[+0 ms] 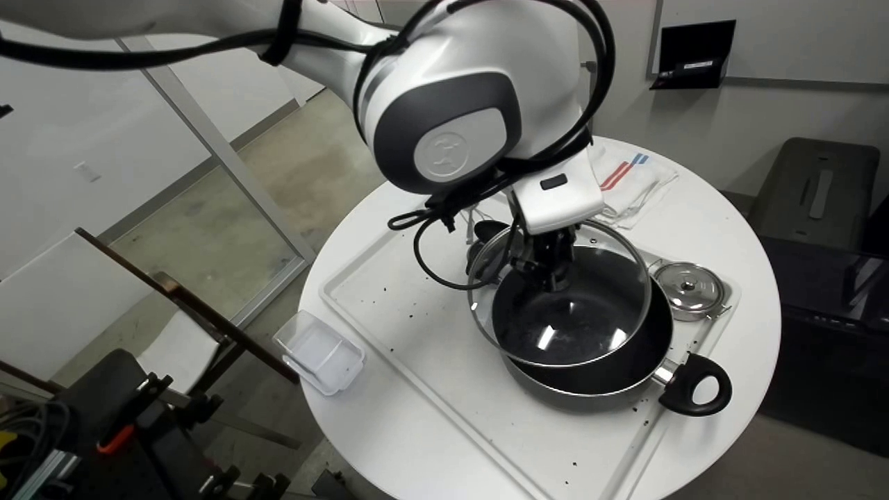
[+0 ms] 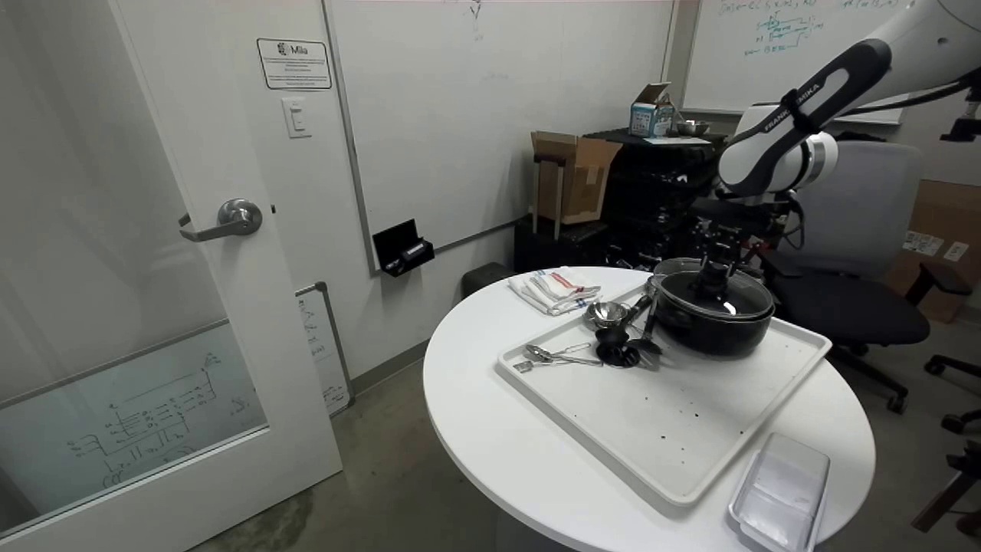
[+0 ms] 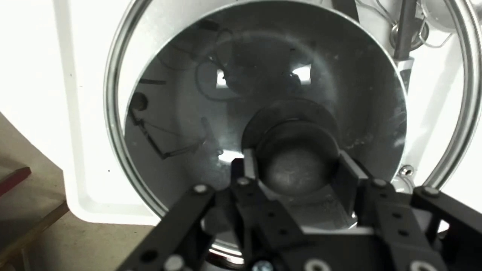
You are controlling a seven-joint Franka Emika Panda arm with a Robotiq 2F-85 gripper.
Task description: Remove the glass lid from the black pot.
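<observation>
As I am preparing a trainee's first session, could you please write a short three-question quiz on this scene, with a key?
1. Multiple choice: what does the hand grip? A) the tray's edge; B) the knob of the glass lid; C) the clear plastic container.

2. True or false: in an exterior view, the lid's rim shows offset from the rim of the black pot.

3. Fill in the blank: the folded cloth on the table carries stripes in red and ____.

Key: 1. B; 2. true; 3. blue.
</observation>
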